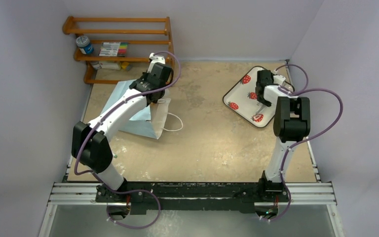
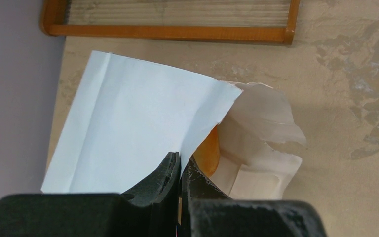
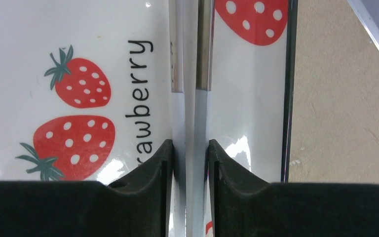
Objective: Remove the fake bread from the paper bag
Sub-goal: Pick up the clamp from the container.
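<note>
Beneath right hand [image 3: 190, 145], tray [image 3: 39, 29]; perhaps "strawberry"

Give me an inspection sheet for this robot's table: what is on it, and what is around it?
Surface: tan table top, mottled and patchy.
Job's things: pale blue paper bag lying on its side, mouth open; something orange shows inside, likely fake bread. No bread seen outside the bag.
Clutter: strawberry tray at the far right.
Grippers: left gripper shut on the bag's upper edge. Right gripper low over the tray with a narrow gap; grip unclear.
Cables: purple cables loop along both arms.
Surroundings: wooden rack in the far left corner with markers and a jar; plain walls.
</note>
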You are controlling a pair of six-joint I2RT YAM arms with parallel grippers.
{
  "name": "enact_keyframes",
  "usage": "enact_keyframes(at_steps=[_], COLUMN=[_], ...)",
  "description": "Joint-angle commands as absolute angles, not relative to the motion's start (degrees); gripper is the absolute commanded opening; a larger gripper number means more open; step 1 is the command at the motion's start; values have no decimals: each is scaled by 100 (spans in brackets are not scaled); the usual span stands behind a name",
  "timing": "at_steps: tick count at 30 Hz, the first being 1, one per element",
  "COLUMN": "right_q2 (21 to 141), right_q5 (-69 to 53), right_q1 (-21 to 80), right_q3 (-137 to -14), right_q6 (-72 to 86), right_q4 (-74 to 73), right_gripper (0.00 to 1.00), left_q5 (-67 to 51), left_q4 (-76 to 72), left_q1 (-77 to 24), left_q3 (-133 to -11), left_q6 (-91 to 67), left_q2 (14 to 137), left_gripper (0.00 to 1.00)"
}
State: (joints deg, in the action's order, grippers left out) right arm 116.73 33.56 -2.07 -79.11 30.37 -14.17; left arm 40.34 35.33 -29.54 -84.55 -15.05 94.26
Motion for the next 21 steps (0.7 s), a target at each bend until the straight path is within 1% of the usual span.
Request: enact_keyframes(at_steps=[1, 3, 6, 9, 11, 14, 16, 17, 19, 21], right_q2=[11293, 11116, 10925, 10730, 10590, 10364, 10218, 10142, 9995, 9805], right_q5=[3225, 3140, 3122, 3188, 3241, 3315, 3370, 3393, 3422, 3479], right_q1=[-218, -196, -81, 53, 151, 309, 434, 509, 658, 906], right_q3=[-7562, -7415, -7279, -7208, -7148, -7075, -7037, -7028, -7023, -7014], right_q6=[3002, 2976, 2917, 2908, 2905, 2881, 2845, 2818, 2785, 2678], right_q4=[-1344, -1299, -1313, -1369, -1415, -1482, -1521, -1547, -1618, -1666], right_gripper=[25, 21, 19, 19, 18, 18, 18, 18, 18, 18], left_q5=[3772, 3699, 3575, 3455, 3376, 3315, 3308, 3313, 3322, 3335], left_q4=[3205, 3199, 3224, 3188, 3155, 3114, 3121, 3132, 3150, 3153], left_q1=[-2936, -2938, -2944, -2945, -2944, -2944, -2944, -2944, -2944, -2944], left_q3=[-8286, -8241, -8188, -8058, -7959, -7820, -7778, -7774, -7779, -7822], left_q6=[-1919, -1976, -2031, -2116, -2186, -2307, -2376, -2417, -2493, -2557], left_q2=[9147, 9125, 9123, 9086, 9043, 8937, 8869, 8842, 8760, 8700], left_gripper=[2, 1, 1, 6, 14, 39, 50, 54, 58, 59])
